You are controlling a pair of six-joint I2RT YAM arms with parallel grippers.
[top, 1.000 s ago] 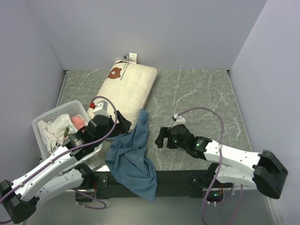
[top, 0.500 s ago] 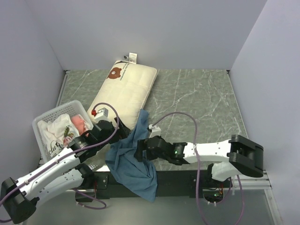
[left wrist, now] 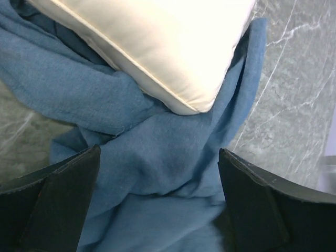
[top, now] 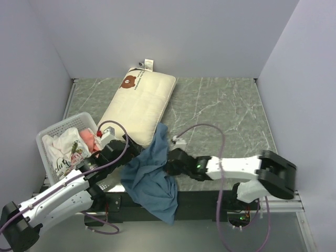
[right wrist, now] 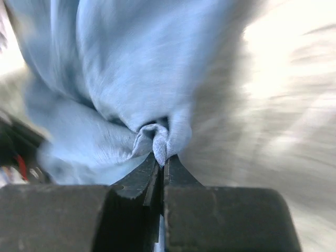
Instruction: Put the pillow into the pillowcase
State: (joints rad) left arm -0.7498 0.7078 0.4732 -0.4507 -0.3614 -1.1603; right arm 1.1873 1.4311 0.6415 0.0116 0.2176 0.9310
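The cream-white pillow [top: 139, 105] with a brown bear face lies at the back left of the table; its near corner [left wrist: 157, 47] rests on the cloth. The pillowcase, a crumpled blue cloth [top: 149, 178], spreads from that corner over the table's front edge. My left gripper [top: 127, 150] hovers open over the cloth's left part, the blue folds [left wrist: 157, 173] showing between its wide-set fingers [left wrist: 63, 194]. My right gripper [top: 170, 160] is at the cloth's right edge, shut on a small pinched fold of pillowcase [right wrist: 160, 139] at its fingertips [right wrist: 163, 157].
A white basket [top: 47, 142] with crumpled clothes stands at the left, beside my left arm. Grey walls close in the table on three sides. Purple cables loop above both arms. Bare marble tabletop [top: 220, 110] lies to the right.
My right arm swung left across the table to the pillowcase's right edge and shut on a fold of it. My left gripper shifted slightly, staying open over the cloth.
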